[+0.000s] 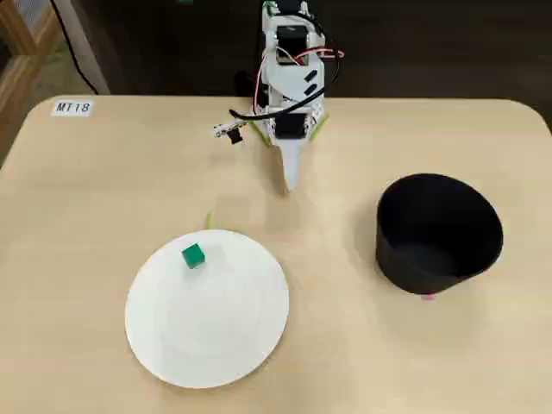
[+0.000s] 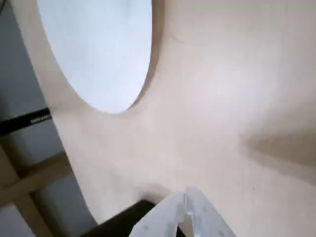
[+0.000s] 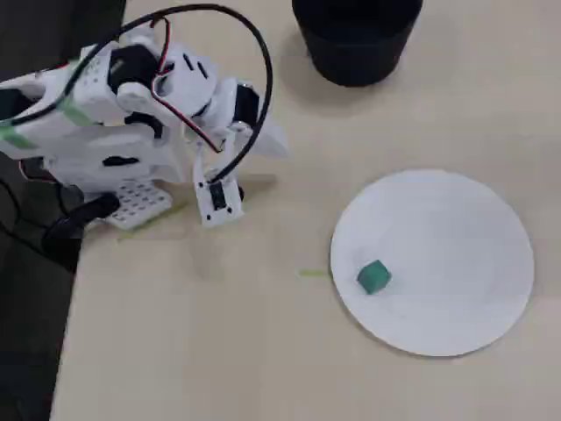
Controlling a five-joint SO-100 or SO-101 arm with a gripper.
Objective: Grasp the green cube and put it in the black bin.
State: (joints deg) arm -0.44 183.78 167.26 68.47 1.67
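Observation:
The green cube (image 1: 193, 255) sits on a white plate (image 1: 216, 328), near the plate's upper left rim in a fixed view; it also shows in the other fixed view (image 3: 373, 276) on the plate (image 3: 447, 272). The black bin (image 1: 438, 233) stands on the table to the right, empty; its lower part shows in the other fixed view (image 3: 355, 35). My gripper (image 1: 291, 179) is shut and empty, folded near the arm's base, far from the cube. In the wrist view the shut fingertips (image 2: 185, 200) point at bare table, with the plate (image 2: 98, 49) at the upper left. The cube is out of the wrist view.
The white arm base (image 3: 96, 132) with red and black cables stands at the table's back edge. A label reading MT18 (image 1: 72, 108) is stuck at the back left corner. A thin green mark (image 1: 207, 221) lies just beyond the plate.

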